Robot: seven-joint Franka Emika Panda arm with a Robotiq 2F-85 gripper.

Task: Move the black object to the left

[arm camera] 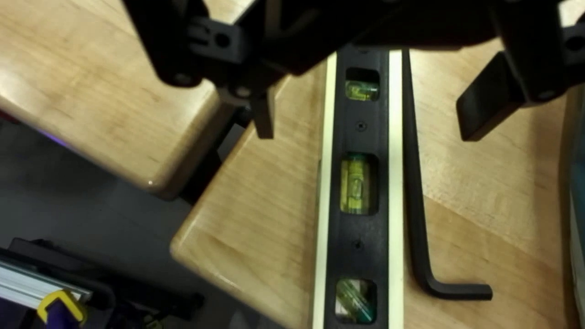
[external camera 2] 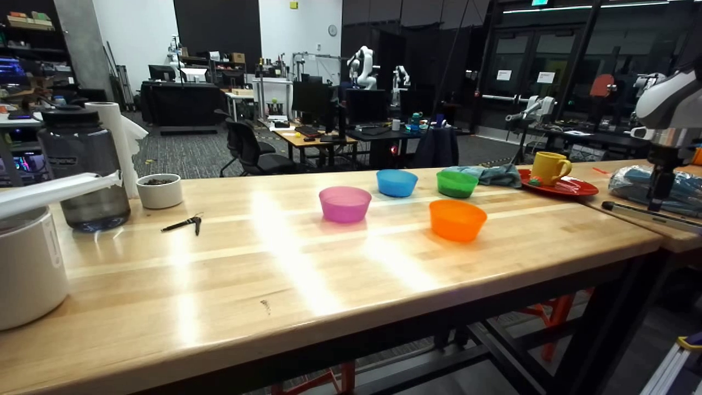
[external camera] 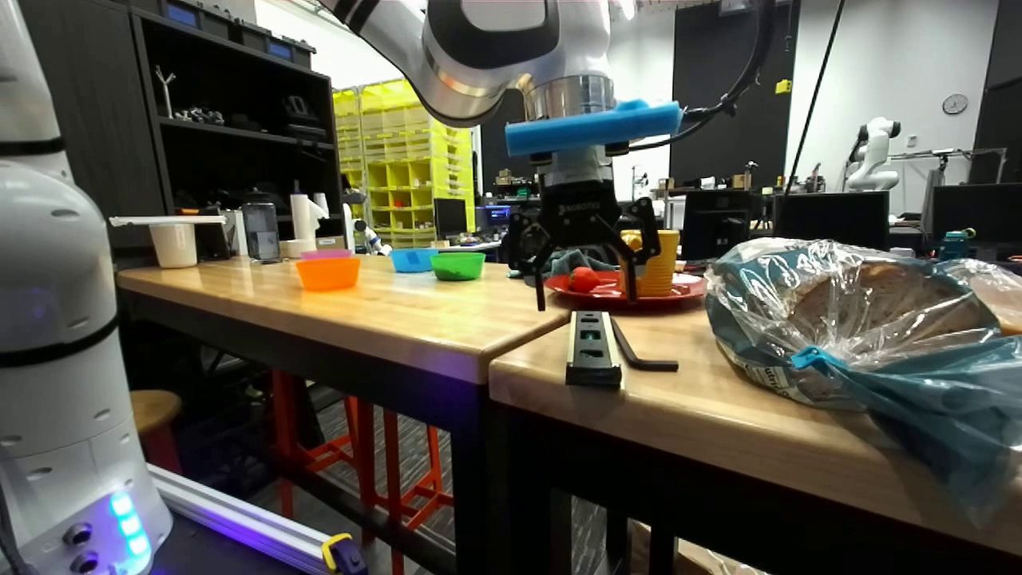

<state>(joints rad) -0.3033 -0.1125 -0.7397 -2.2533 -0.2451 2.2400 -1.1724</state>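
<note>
A black spirit level [external camera: 593,359] with pale edges and yellow-green vials lies on the wooden table near its front edge. It runs lengthwise down the wrist view [arm camera: 358,230] and its side shows in an exterior view [external camera 2: 677,220]. A black hex key [external camera: 651,365] lies along its right side, with its bent end to the right in the wrist view [arm camera: 418,228]. My gripper [external camera: 586,295] is open and empty above the level. In the wrist view its fingertips [arm camera: 264,123] stand apart on either side of the level and hex key, touching neither. The far end of both is hidden behind the gripper.
A red plate [external camera: 571,294] with a yellow mug [external camera: 659,267] stands behind the level. Bagged bread [external camera: 862,319] lies to the right. Orange [external camera 2: 458,220], pink [external camera 2: 344,205], blue [external camera 2: 396,184] and green [external camera 2: 457,185] bowls stand on the adjoining table. A gap separates the tables.
</note>
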